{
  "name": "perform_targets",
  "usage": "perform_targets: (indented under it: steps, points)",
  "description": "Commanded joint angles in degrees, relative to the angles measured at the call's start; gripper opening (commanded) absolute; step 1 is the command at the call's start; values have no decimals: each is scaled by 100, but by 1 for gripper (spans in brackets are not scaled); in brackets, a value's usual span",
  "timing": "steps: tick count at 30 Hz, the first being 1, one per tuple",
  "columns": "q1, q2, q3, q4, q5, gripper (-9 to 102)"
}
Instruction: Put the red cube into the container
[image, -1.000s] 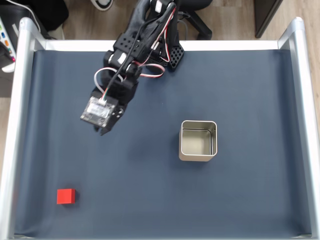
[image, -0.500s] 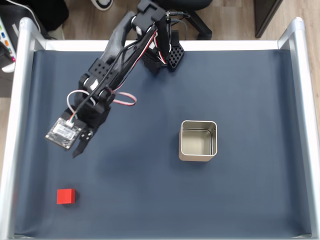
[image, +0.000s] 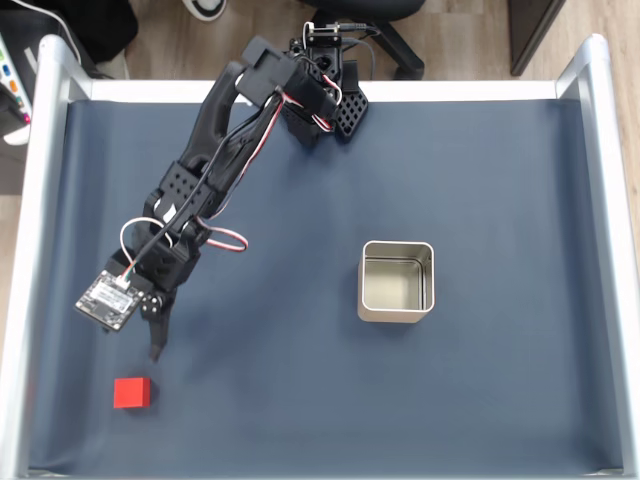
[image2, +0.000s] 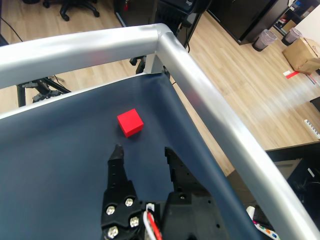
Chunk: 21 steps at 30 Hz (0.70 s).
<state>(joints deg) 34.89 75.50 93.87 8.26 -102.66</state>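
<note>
The red cube (image: 132, 392) rests on the dark blue mat near the lower-left corner in the fixed view. My gripper (image: 146, 346) hovers just above and to the right of it in that picture, a short gap away, empty. The wrist view has the red cube (image2: 130, 122) lying a little beyond my gripper (image2: 143, 150), whose two black fingers are spread open with only mat between them. The container (image: 396, 314), a square silvery tin with nothing in it, stands right of centre, far from the cube.
A silver rail (image: 28, 250) borders the mat on the left, with another rail (image: 608, 250) on the right. In the wrist view the rail (image2: 210, 105) passes close behind the cube at the corner. The arm's base (image: 330, 100) stands at the far edge.
The arm has stretched out toward the lower left of the fixed view, carrying the gripper from mid-table to just short of the red cube. Cube and container have not moved.
</note>
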Motion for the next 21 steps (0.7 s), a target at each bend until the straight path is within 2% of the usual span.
perform_targets:
  steps: [1,6,21]
  points:
    - [9,-158,-387,-466,176,35]
    - [-9,-756,-773,-1028,272,39]
    - [-202,-1986,-1441,-2259,202,40]
